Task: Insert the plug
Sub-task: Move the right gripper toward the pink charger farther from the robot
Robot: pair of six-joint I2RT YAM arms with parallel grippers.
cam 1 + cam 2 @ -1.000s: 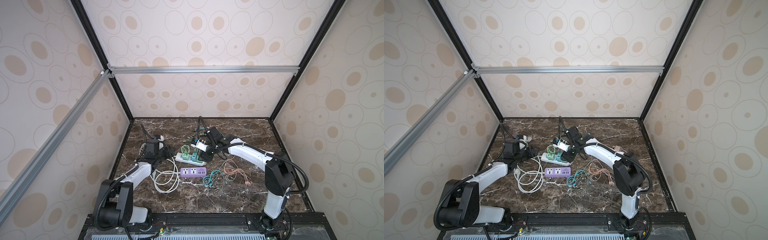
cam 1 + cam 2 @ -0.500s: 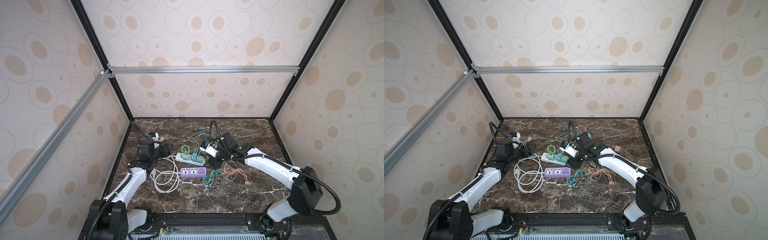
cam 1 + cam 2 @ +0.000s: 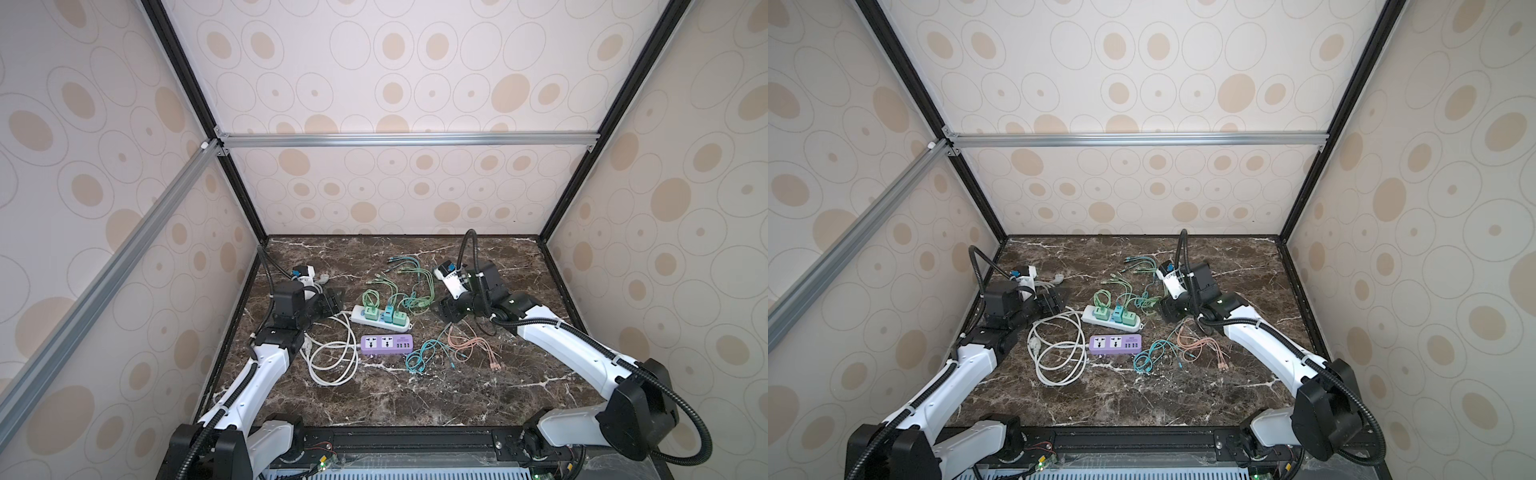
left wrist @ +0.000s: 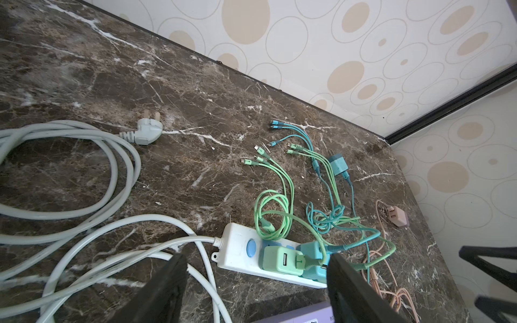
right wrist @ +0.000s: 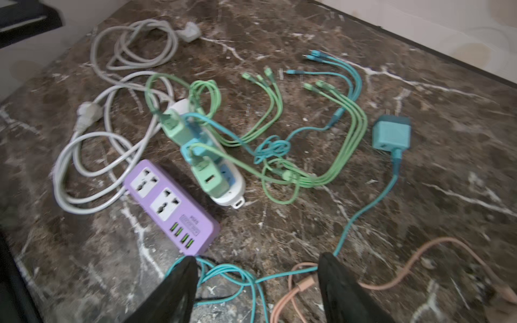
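Observation:
A white power strip (image 3: 380, 319) lies mid-table with three plugs seated in it: green (image 4: 281, 260), teal (image 5: 195, 148) and green (image 5: 211, 179). A loose teal plug (image 5: 391, 134) lies on its side on the marble beyond the green cables, also in the left wrist view (image 4: 337, 165). Its teal cable runs along the table below my right gripper's jaws. A purple power strip (image 3: 386, 344) in front has both sockets bare. My left gripper (image 3: 332, 301) hangs open left of the white strip, holding nothing. My right gripper (image 3: 449, 311) is open to the right, above the teal and pink cables.
Coiled white cord (image 3: 332, 357) and its grey wall plug (image 4: 148, 131) lie at the left. Green and teal multi-head cables (image 3: 409, 278) spread behind the strips. A pink cable (image 3: 473, 345) and pink adapter (image 4: 397, 216) lie at the right. Walls enclose three sides.
Both arms have drawn back from the white strip, the left one leftward and the right one rightward. The left gripper's jaws have opened wider.

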